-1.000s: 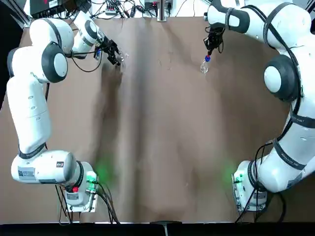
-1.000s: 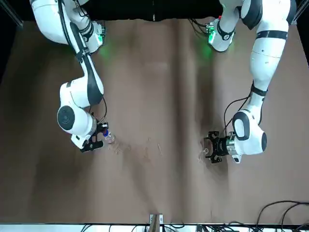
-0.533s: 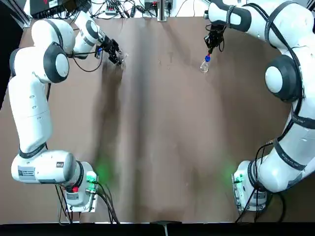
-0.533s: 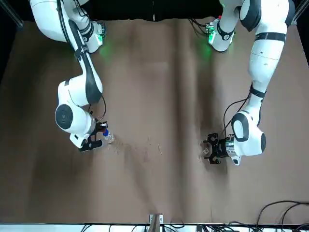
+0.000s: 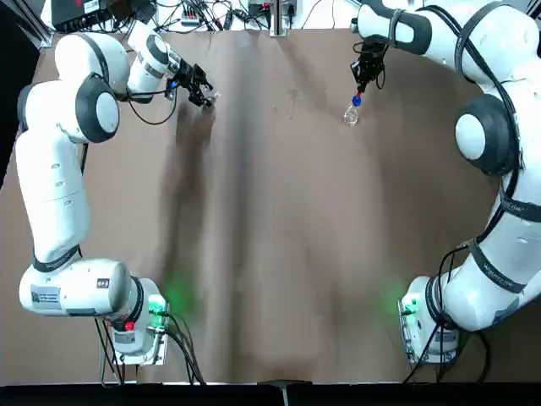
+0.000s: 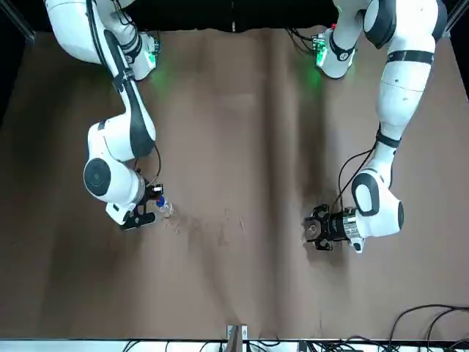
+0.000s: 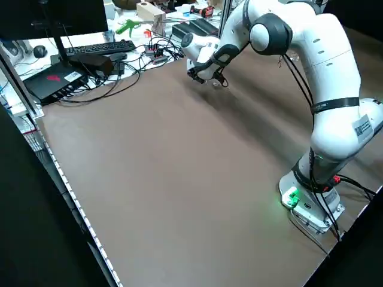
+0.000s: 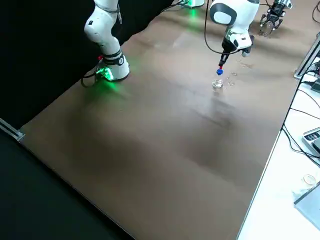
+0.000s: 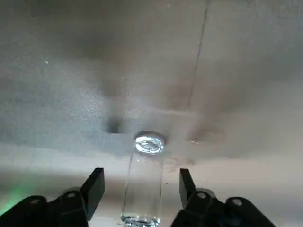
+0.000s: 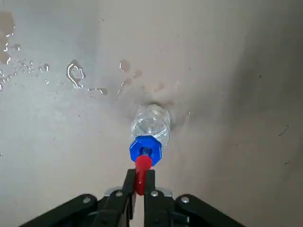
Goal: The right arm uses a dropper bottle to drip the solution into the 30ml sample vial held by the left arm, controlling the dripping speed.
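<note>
Two pickups sit at opposite upper corners of the top view, well apart. At upper right, the right hand (image 10: 136,189) is pressed together on the red bulb of the dropper bottle (image 10: 149,130), which stands on the brown bench (image 5: 279,237) with its long axis running straight away from the hand, blue collar just past the fingertips. At upper left, the left hand (image 9: 137,194) is spread, its fingers (image 9: 94,187) flanking the 30ml sample vial (image 9: 144,182) without touching it; the vial stands on the bench, mouth showing. Each arm is nearest its own object. The coming move, as I judge it, depends on the left hand closing on the vial's sides, since the vial lies centred in the gap.
</note>
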`<action>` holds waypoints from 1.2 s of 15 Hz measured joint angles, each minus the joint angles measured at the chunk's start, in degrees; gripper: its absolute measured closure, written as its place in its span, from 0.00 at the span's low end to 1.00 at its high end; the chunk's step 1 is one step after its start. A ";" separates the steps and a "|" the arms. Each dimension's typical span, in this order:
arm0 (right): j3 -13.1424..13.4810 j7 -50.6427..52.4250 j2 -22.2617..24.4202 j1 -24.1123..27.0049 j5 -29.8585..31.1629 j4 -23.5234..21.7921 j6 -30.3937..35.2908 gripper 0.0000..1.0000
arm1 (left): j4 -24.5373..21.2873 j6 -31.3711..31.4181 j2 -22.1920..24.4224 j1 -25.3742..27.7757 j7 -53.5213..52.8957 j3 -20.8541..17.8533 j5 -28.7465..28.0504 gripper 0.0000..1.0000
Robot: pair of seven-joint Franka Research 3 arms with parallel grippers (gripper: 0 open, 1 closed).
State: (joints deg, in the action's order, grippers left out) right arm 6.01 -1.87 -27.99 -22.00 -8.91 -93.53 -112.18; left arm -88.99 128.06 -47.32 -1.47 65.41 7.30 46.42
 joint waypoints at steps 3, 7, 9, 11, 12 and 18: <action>0.00 0.00 0.00 0.00 0.00 0.00 0.01 0.86 | 0.04 0.00 -0.13 0.01 -0.25 -0.01 0.05 0.29; 0.00 0.00 0.00 0.00 0.00 0.00 0.02 0.86 | 0.04 0.00 -0.22 0.05 -0.25 -0.03 0.05 0.30; 0.02 0.00 0.00 0.00 0.00 0.00 0.02 0.86 | 0.04 0.00 -0.25 0.18 -0.25 -0.10 0.05 0.30; 0.03 0.00 0.00 0.00 0.00 0.00 0.02 0.86 | 0.04 0.01 -0.27 0.50 -0.26 -0.15 0.05 0.37; 0.04 0.00 0.00 0.00 0.00 0.00 0.02 0.86 | 0.04 0.01 -0.27 0.61 -0.26 -0.15 0.05 0.38; 0.06 0.00 0.00 0.00 0.00 0.00 0.03 0.86 | 0.04 0.01 -0.28 0.78 -0.26 -0.15 0.06 0.53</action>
State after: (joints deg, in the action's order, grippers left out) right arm 6.07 -1.87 -27.99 -22.01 -8.91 -93.52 -112.15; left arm -88.95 128.07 -47.60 -0.69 65.16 7.15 46.48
